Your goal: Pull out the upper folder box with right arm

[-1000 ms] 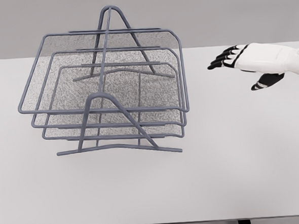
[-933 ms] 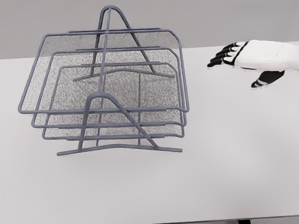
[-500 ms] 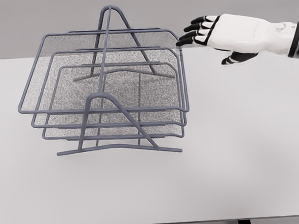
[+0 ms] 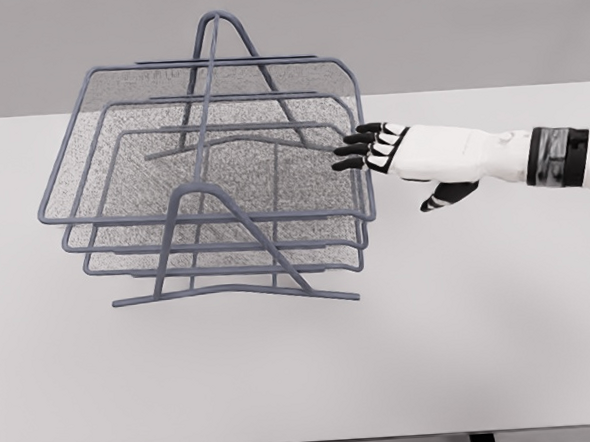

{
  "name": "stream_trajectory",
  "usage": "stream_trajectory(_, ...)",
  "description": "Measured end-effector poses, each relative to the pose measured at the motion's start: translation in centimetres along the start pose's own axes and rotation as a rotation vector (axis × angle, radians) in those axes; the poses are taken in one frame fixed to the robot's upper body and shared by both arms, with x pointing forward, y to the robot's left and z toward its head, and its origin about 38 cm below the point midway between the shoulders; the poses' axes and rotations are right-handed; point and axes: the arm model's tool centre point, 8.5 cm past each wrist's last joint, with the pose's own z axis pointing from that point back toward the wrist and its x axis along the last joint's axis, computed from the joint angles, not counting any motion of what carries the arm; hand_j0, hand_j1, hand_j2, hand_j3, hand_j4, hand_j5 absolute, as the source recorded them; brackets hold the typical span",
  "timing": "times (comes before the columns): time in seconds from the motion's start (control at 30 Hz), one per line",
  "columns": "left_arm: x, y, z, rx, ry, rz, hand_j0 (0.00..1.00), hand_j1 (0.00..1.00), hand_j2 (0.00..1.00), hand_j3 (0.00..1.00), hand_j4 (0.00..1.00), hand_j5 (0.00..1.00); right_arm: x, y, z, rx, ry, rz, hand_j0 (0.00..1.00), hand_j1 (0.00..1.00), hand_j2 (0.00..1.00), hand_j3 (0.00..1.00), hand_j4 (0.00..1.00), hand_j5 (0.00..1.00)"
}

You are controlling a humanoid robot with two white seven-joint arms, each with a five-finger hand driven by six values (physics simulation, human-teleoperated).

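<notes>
Reaching in from the right, the right hand point(image 4: 411, 158) is extending its black fingertips point(image 4: 356, 149) to the right rim of the upper folder box point(image 4: 205, 146), fingers nearly straight and thumb hanging below, gripping nothing. That box is sitting topmost in the wire rack point(image 4: 241, 284) on the white table point(image 4: 461, 321).

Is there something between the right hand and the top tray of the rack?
Nothing visible. The right hand has its fingertips already at the right rim of the top tray.
</notes>
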Motion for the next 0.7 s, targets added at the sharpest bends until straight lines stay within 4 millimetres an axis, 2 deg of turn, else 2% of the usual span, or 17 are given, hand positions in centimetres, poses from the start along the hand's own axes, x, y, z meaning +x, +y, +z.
stream_trajectory(0.07, 0.1, 0.0, 0.0, -0.001, -0.001, 0.000, 1.00, 1.00, 1.00, 1.00, 1.00, 1.00, -0.1, -0.1, 0.4, 0.002, 0.005, -0.002, 1.00, 1.00, 1.00, 1.00, 1.00, 1.00)
stream_trajectory(0.27, 0.0, 0.0, 0.0, 0.000, 0.000, 0.000, 1.00, 1.00, 1.00, 1.00, 1.00, 1.00, -1.2, -0.3, 5.0, 0.040, 0.065, -0.007, 1.00, 1.00, 1.00, 1.00, 1.00, 1.00)
stream_trajectory(0.3, 0.0, 0.0, 0.0, 0.000, 0.000, 0.000, 1.00, 1.00, 1.00, 1.00, 1.00, 1.00, -1.3, -0.1, 5.6, 0.046, 0.074, -0.016, 1.00, 1.00, 1.00, 1.00, 1.00, 1.00)
stream_trajectory(0.37, 0.0, 0.0, 0.0, 0.000, 0.000, 0.000, 1.00, 1.00, 1.00, 1.00, 1.00, 1.00, -1.5, 2.0, 7.1, 0.038, 0.099, -0.100, 1.00, 1.00, 1.00, 1.00, 1.00, 1.00)
stream_trajectory(0.53, 0.0, 0.0, 0.0, 0.000, 0.000, 0.000, 1.00, 1.00, 1.00, 1.00, 1.00, 1.00, -2.4, 0.8, 11.1, 0.027, 0.178, -0.088, 1.00, 1.00, 1.00, 1.00, 1.00, 1.00)
stream_trajectory(0.7, 0.0, 0.0, 0.0, 0.000, 0.000, 0.000, 1.00, 1.00, 1.00, 1.00, 1.00, 1.00, -3.2, 1.0, 15.2, 0.065, 0.259, -0.118, 1.00, 1.00, 1.00, 1.00, 1.00, 1.00)
